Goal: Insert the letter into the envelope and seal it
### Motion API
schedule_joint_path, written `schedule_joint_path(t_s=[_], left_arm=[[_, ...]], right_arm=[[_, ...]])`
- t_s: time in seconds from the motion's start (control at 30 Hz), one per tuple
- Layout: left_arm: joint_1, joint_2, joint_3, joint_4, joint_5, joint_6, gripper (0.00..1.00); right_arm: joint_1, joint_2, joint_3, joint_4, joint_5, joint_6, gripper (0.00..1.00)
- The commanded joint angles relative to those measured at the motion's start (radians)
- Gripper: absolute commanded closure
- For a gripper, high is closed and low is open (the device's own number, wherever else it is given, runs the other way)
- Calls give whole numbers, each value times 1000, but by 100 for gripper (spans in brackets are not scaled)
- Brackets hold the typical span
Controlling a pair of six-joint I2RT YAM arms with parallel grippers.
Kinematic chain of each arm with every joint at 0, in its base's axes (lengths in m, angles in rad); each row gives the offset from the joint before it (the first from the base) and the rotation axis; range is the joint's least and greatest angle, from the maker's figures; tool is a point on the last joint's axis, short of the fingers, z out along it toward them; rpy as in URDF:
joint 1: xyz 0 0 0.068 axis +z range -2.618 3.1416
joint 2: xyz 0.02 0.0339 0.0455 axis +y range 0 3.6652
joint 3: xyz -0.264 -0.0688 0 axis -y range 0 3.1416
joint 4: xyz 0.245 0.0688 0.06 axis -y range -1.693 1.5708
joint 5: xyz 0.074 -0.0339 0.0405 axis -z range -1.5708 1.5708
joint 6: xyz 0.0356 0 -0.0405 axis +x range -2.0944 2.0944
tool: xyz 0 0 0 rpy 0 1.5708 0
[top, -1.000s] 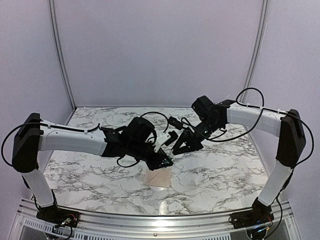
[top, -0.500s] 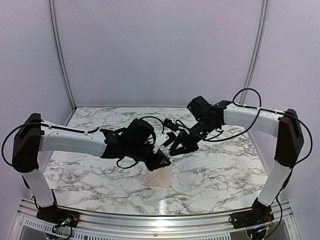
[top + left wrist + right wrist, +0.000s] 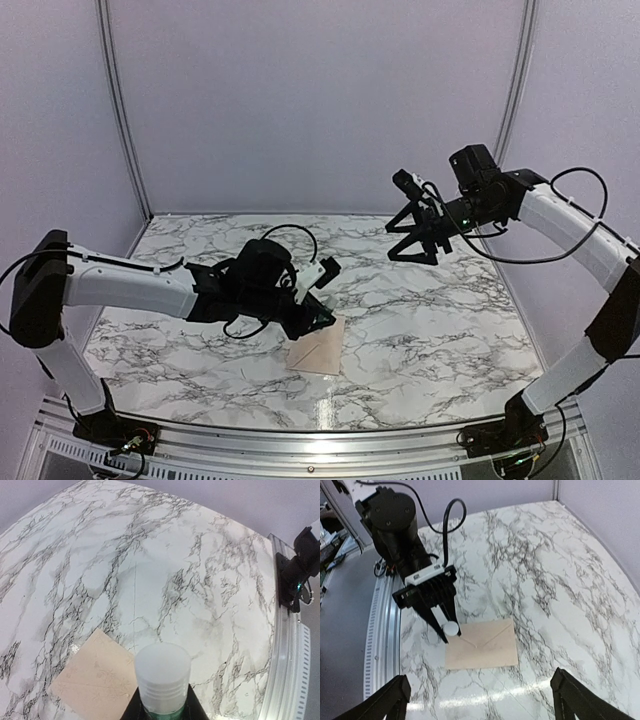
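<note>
Left claw clamped on white stick over envelope, right claw wide, empty

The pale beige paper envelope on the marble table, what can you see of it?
The pale beige paper envelope is a flat rectangle lying on the white black-veined marble table, toward its near edge. Its triangular flap is folded down, diagonal fold lines meeting near the middle. The left gripper holds a white ribbed cylinder at one corner; whether that touches the paper cannot be told. The right gripper hangs open, well clear of it.
</note>
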Motion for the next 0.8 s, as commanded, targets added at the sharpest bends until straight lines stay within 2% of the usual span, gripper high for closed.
schedule_joint_path(t_s=[0.0, 0.1, 0.2, 0.3, 0.47, 0.77], left_arm=[[3, -87, -20, 142, 93, -50, 100], [3, -111, -49, 240, 150, -91, 100], [2, -116, -48, 275, 172, -121, 100], [1, -115, -51, 312, 185, -147, 100], [1, -100, -60, 380, 195, -176, 100], [-4, -74, -49, 434, 210, -178, 100]], right_arm=[[-15, -29, -98, 197, -125, 31, 2], [-13, -62, -239, 439, -274, 150, 2], [1, -23, -244, 474, -424, 176, 1], [72, 0, -187, 397, -387, 118, 4], [144, -29, -264, 601, -397, 300, 19], [193, 37, -264, 744, -449, 474, 42]])
